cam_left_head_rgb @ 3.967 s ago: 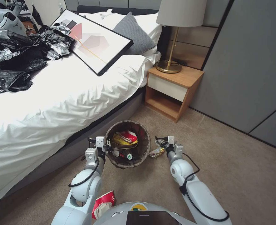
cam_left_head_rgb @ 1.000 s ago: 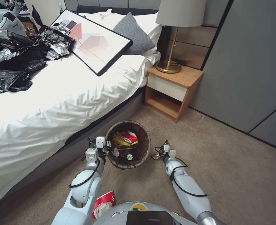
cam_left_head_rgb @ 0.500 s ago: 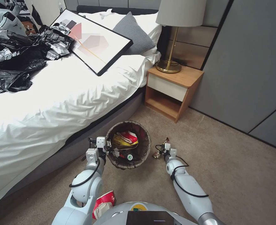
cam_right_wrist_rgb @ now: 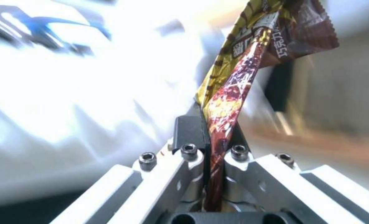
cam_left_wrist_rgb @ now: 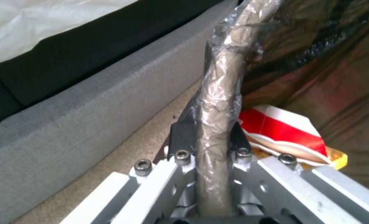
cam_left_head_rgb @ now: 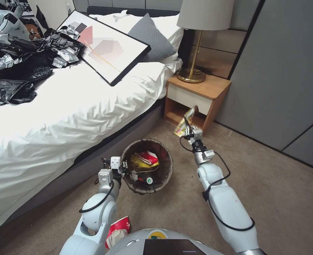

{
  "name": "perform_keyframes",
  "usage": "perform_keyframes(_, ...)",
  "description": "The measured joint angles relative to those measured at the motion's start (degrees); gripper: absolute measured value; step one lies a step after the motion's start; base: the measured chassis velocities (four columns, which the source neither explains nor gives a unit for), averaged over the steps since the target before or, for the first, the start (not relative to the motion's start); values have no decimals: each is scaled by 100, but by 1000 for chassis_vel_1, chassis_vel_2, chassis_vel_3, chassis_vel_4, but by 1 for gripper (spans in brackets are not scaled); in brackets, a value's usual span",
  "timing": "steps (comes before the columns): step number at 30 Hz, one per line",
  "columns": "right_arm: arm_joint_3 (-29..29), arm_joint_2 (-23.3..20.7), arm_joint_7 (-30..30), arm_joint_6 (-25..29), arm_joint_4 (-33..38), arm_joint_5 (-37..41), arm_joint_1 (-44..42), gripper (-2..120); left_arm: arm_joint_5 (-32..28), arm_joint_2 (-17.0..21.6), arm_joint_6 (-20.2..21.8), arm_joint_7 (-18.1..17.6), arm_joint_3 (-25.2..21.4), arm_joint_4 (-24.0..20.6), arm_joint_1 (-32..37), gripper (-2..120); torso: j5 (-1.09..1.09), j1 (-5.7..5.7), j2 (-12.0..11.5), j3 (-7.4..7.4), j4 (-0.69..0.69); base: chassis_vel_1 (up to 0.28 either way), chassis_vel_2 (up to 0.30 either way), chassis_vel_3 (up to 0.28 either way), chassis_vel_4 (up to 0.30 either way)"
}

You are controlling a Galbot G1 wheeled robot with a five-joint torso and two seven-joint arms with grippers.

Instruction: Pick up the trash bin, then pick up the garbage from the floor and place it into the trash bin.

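Meanwhile left gripper (cam_left_head_rgb: 125,168) clamps litter-filled trash bin (cam_left_head_rgb: 165,170) rim, right gripper (cam_left_head_rgb: 188,130) pinching snack wrapper (cam_left_head_rgb: 185,121)

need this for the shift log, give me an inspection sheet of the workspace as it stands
surface: beige carpet.
job's things: trash bin beside the bed, holding cups and wrappers; snack wrapper in the air.
clutter: red-and-white cup on the floor by the robot's base.
grippers: left end effector shut on the bin rim; right end effector shut on the wrapper.
cables: black cable along the right arm.
surroundings: bed, nightstand, lamp.
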Motion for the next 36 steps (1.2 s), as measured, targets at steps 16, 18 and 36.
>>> perform_keyframes(16, -997, -608, -2251, 1348, 2708, 110, -1170, 0, -264, -18, 226, -49, 88, -71, 60, 2, 1, 0, 0, -1, 0, 0, 0, 0, 0)
perform_keyframes(18, -1037, -618, -2273, 1388, 2620, 74, -1216, 0, -264, -20, 234, -51, 84, -77, 60, 2, 1, 0, 0, -1, 0, 0, 0, 0, 0)
perform_keyframes(36, -1073, -581, -2368, 1658, 1773, -119, -1381, 7, -277, -5, 259, -59, 93, -87, 40, 2, 1, 0, 0, 0, 0, 0, 0, 0, 0)
